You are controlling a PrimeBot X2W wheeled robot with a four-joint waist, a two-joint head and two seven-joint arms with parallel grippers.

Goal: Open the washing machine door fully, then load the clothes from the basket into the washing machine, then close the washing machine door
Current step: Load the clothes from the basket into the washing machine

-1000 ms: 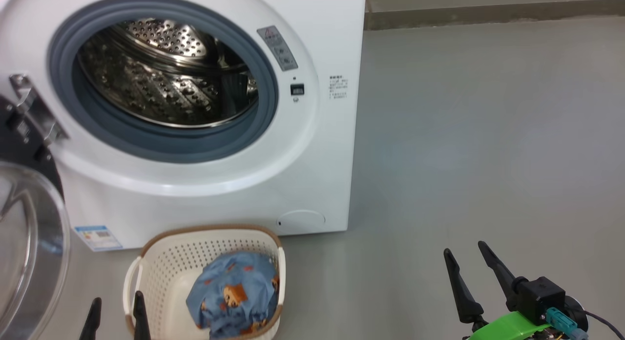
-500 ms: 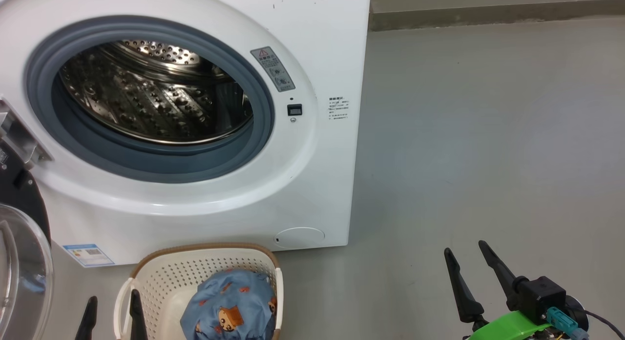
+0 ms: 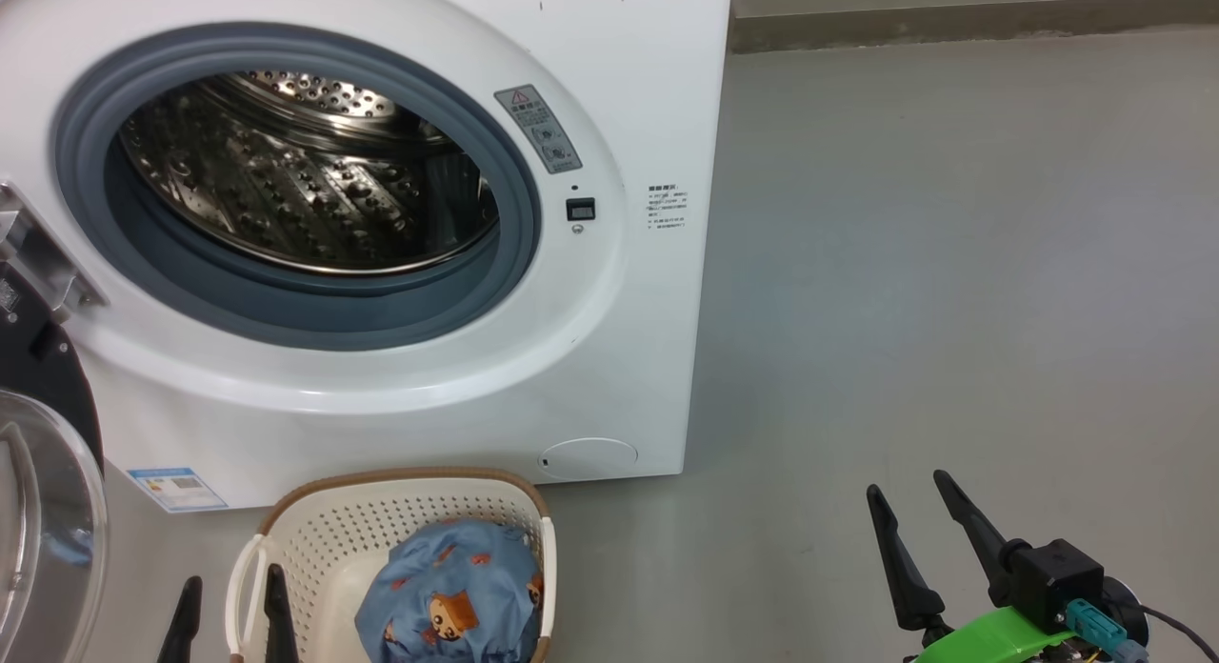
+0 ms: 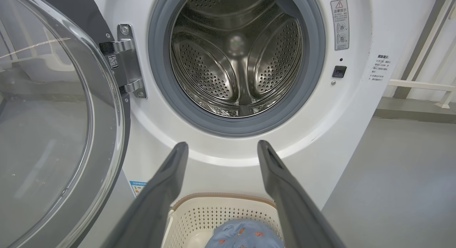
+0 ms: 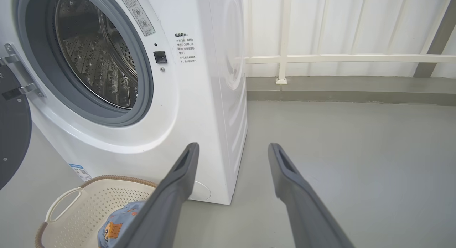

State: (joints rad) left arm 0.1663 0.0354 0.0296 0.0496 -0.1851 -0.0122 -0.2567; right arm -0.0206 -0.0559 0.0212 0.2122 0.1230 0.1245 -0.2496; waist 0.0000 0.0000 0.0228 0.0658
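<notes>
At six o'clock in the head view, the clothes [image 3: 448,596] lie bunched in the basket [image 3: 314,525], which stands on the floor just before the washing machine [image 3: 609,358]. Its drum [image 3: 305,187], at eleven o'clock, is bare, and the washing machine door [image 3: 43,520] hangs swung wide at nine o'clock (opening looks done). Loading is the step in hand, not yet begun. The left gripper [image 3: 233,579], at seven o'clock just beside the basket, has its fingers spread and empty. The right gripper [image 3: 906,483], at five o'clock and well apart over bare floor, is the same. The next move likely calls for lowering the left fingers onto the bundle and pinching deep into the soft cloth.
</notes>
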